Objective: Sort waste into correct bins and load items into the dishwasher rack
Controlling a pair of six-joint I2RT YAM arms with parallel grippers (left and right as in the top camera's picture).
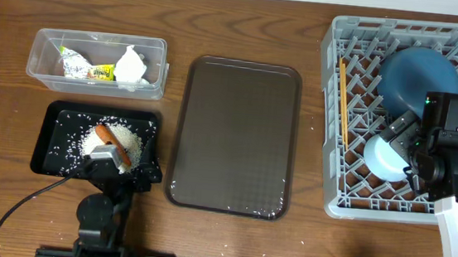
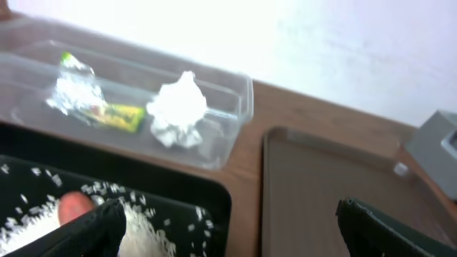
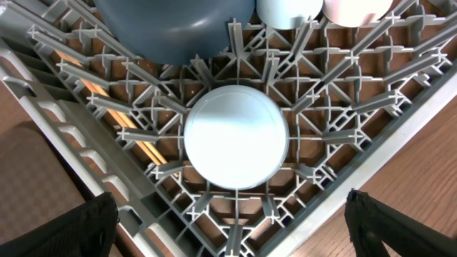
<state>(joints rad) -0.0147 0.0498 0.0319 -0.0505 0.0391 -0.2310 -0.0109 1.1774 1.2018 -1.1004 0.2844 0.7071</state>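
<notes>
The clear tub (image 1: 45, 50) holds the snack wrapper (image 1: 85, 68) and the crumpled tissue (image 1: 131, 65); both also show in the left wrist view, wrapper (image 2: 89, 100) and tissue (image 2: 177, 111). The black tray (image 1: 55, 126) holds rice (image 1: 128, 140) and the carrot (image 1: 108, 134). My left gripper (image 1: 116, 167) hangs open and empty over this tray's near right part (image 2: 228, 235). The grey rack (image 1: 338, 113) holds the dark blue bowl (image 1: 421, 75), chopsticks (image 1: 344, 97) and an upturned light blue bowl (image 3: 235, 135). My right gripper (image 3: 232, 228) is open and empty above the bowl. A light blue cup (image 3: 285, 11) and a white cup (image 3: 357, 8) stand beyond it.
The large brown serving tray (image 1: 236, 137) lies between the bins and the rack, with a few rice grains at its near edge. A black cable (image 1: 23, 202) runs from the left arm across the wood table.
</notes>
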